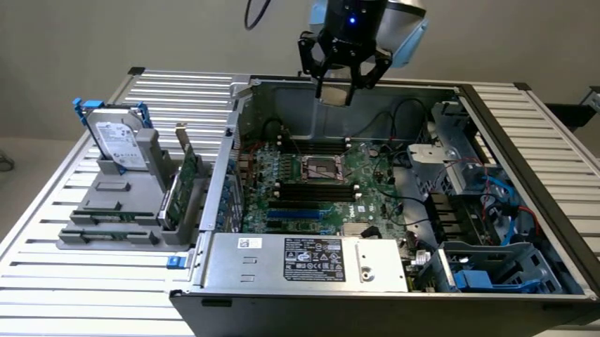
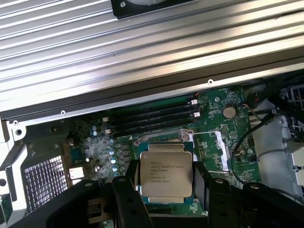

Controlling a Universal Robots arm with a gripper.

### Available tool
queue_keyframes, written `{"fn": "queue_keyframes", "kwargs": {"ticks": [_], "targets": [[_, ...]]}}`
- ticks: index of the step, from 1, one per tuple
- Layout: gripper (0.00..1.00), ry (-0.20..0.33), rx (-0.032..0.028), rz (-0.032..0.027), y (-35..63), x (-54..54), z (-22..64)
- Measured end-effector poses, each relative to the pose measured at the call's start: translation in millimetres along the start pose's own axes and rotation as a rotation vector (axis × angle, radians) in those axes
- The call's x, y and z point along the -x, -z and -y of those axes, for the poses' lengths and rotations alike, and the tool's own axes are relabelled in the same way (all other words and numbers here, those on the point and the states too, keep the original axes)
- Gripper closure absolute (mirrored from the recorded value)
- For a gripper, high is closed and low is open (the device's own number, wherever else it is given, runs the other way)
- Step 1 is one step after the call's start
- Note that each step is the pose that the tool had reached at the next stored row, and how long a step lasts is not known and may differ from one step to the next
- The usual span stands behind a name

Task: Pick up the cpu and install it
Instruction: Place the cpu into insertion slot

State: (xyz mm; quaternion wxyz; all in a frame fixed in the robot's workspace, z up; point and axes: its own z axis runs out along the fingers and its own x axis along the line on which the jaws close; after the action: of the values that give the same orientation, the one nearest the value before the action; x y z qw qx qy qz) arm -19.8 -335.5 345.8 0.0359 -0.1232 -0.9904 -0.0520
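Between the gripper's point(image 2: 165, 187) fingers point(image 2: 202, 183), the cpu point(image 2: 165, 171) is sitting flat, clamped by opposite edges. It is probably light, stiff, slick-topped and fragile underneath, so edges suit. Socket point(image 1: 324, 168) is lying at 6 o'clock, farther down.

Open computer case point(image 1: 281, 316) sits on slatted table point(image 1: 75, 288). Motherboard point(image 1: 375, 200) lies on the case floor, socket point(image 1: 324, 168) near its middle, memory slots point(image 1: 319, 189) on the socket's near and far sides. Power supply point(image 1: 310, 260) is in the case, in front of the motherboard. Rack point(image 1: 122, 210) is on the table beside the case, exterior view's left; hard drive point(image 1: 120, 144) and cards point(image 1: 187, 182) stand upright in it. Gripper point(image 1: 339, 90) holds cpu point(image 2: 166, 175) between its fingers point(image 2: 128, 194), in the air over the case's far part, clear of the socket.
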Motion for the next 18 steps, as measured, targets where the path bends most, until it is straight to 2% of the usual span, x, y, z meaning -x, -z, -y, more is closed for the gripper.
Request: {"fn": "queue_keyframes", "kwargs": {"ticks": [8,18], "targets": [[0.45,-0.144,0.0173,0.0126,-12.1,1.0,1.1],[0.45,-0.325,0.0328,0.03,-28.1,2.4,2.7]]}}
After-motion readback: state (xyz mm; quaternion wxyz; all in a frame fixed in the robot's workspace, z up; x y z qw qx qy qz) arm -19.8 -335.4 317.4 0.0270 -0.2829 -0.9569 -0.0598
